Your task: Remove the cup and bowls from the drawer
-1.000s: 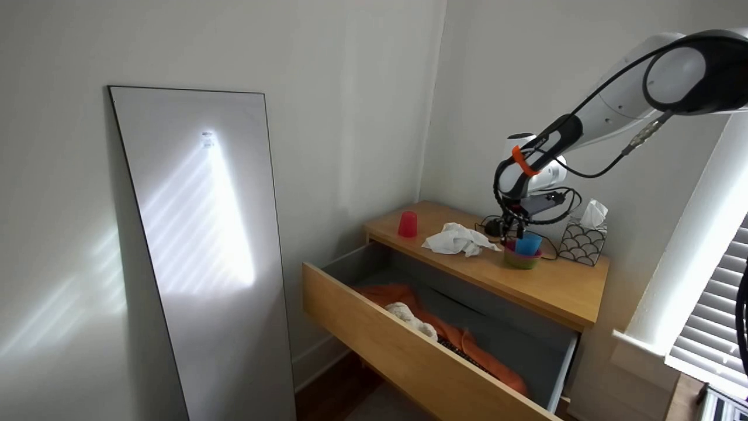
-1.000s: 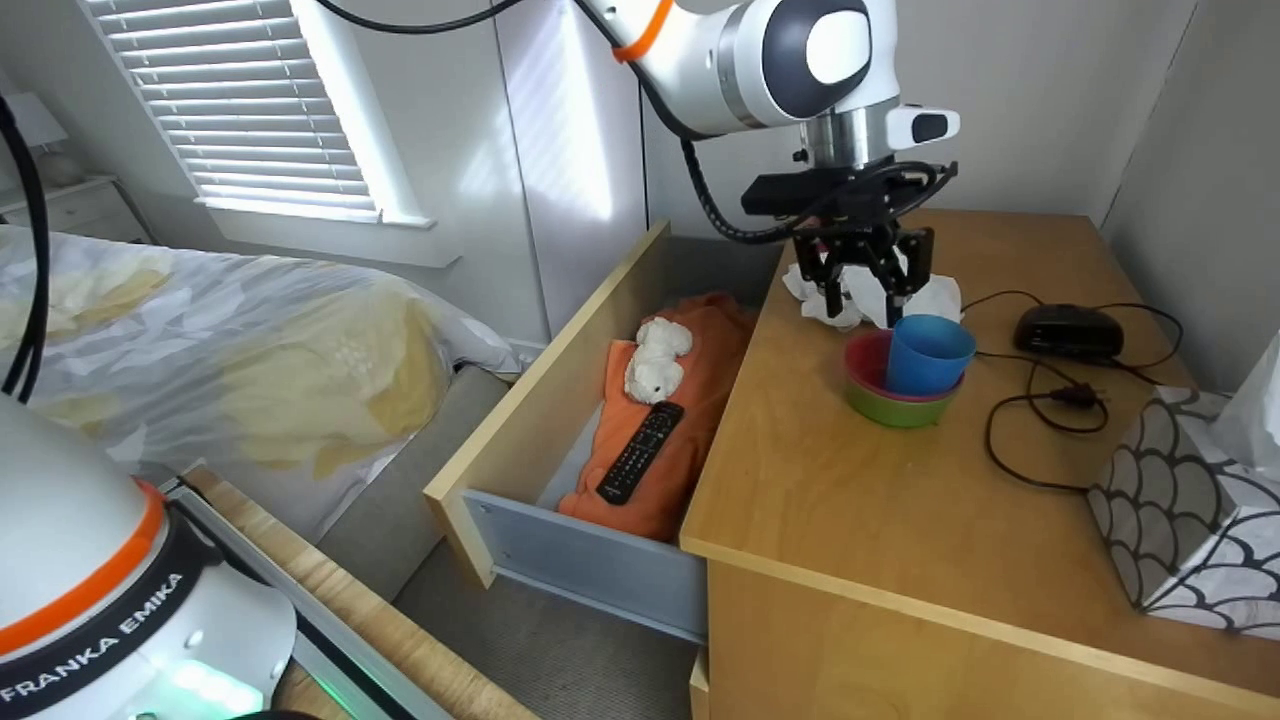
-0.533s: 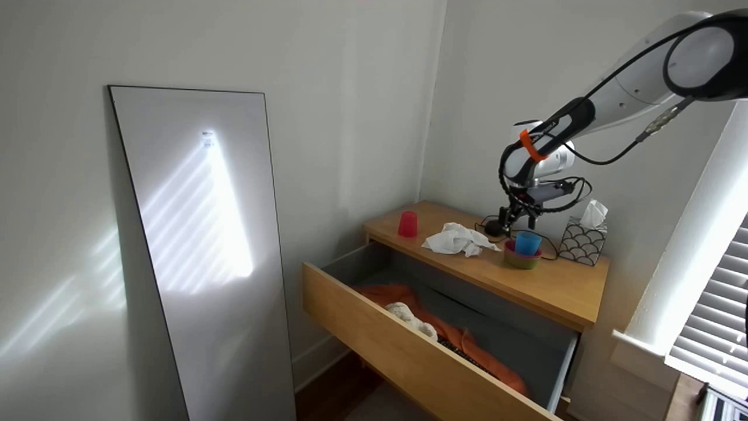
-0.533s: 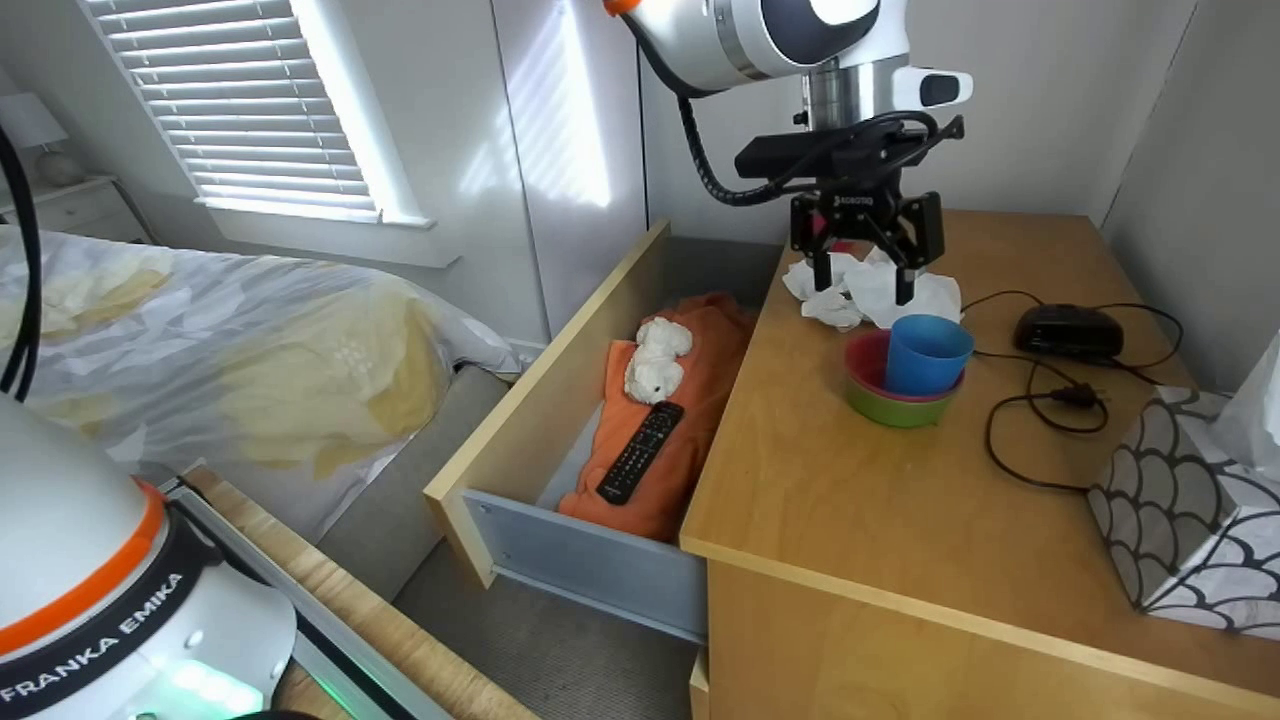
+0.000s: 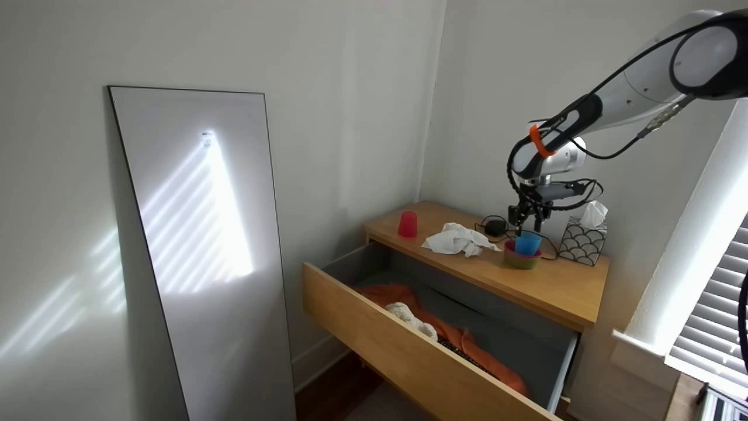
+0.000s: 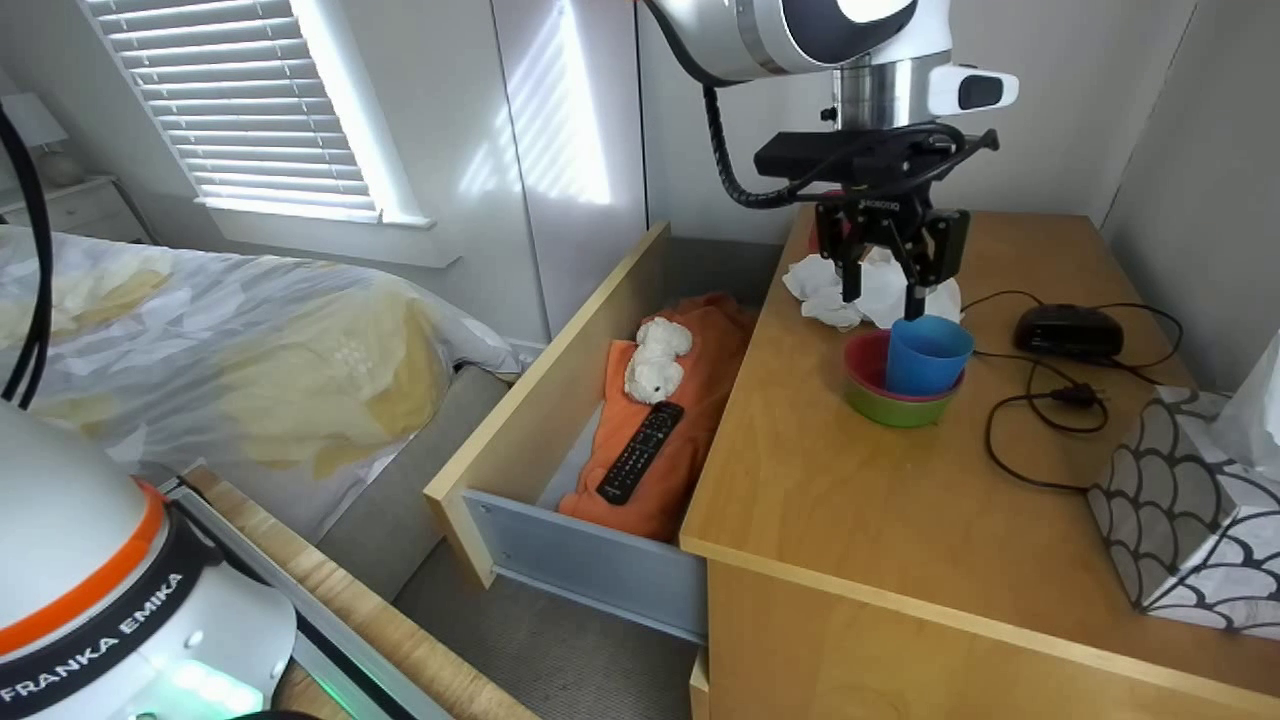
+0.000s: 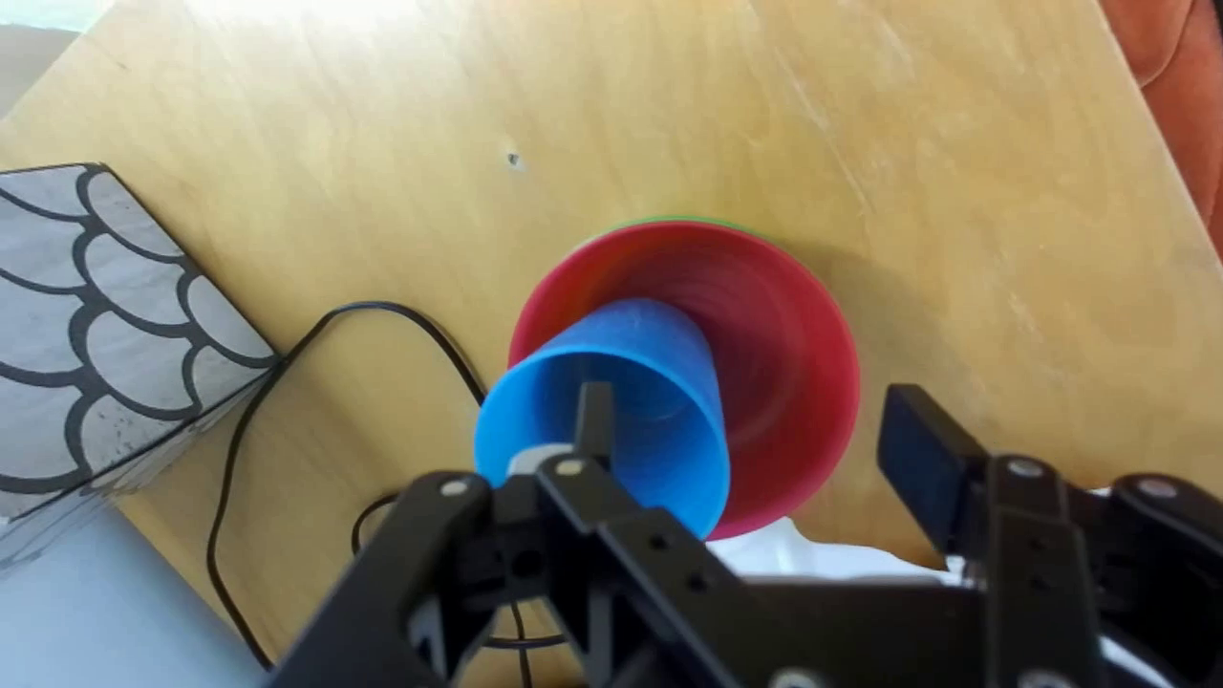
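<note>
The blue cup (image 6: 925,362) stands tilted inside a red bowl (image 6: 866,362), which is nested in a green bowl (image 6: 900,412) on the dresser top. The cup (image 5: 528,242) also shows in this exterior view. My gripper (image 6: 883,295) is open and empty just above the cup. In the wrist view, the gripper (image 7: 750,416) has one finger over the mouth of the cup (image 7: 669,334) and the other beyond the far rim of the red bowl (image 7: 788,325). The drawer (image 5: 421,356) is pulled open and holds an orange cloth (image 6: 690,470), a white plush toy (image 6: 657,360) and a black remote (image 6: 640,453).
A crumpled white tissue (image 5: 459,240) lies beside the bowls. A red cup (image 5: 408,224) stands farther along the dresser top. A patterned tissue box (image 6: 1165,500), a black device (image 6: 1068,332) and loose black cables (image 6: 1000,440) lie on the other side.
My gripper rose away from the bowls, then shifted sideways and slightly down over the cup. The cup, the bowls and the drawer have not moved.
</note>
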Motion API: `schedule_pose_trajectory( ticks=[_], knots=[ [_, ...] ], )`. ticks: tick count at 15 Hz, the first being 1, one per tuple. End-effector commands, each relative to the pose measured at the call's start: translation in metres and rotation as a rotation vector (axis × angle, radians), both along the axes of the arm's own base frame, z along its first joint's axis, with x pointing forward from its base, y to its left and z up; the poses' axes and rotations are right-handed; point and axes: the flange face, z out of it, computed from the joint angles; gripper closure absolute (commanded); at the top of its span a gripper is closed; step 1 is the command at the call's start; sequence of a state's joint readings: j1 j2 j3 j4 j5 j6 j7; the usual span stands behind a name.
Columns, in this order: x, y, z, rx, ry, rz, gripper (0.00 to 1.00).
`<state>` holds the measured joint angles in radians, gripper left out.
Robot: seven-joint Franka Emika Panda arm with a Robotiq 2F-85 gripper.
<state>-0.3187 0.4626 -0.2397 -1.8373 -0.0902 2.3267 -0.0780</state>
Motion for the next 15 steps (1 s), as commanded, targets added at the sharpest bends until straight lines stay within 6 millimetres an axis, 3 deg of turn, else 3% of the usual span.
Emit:
schedule_pose_trajectory(
  ticks=[1, 2, 3, 6, 11, 15],
  knots=[
    [-0.003, -0.010, -0.006, 0.034, -0.026, -0.023, 0.38],
    [-0.002, -0.011, -0.007, 0.039, -0.042, -0.027, 0.37],
    [0.000, -0.013, -0.007, 0.037, -0.059, -0.030, 0.48],
    [0.006, -0.015, -0.011, 0.026, -0.094, -0.032, 0.58],
    [0.012, -0.020, -0.024, 0.016, -0.103, -0.032, 0.59],
    [0.016, -0.022, -0.033, 0.008, -0.094, -0.025, 0.99]
  ],
)
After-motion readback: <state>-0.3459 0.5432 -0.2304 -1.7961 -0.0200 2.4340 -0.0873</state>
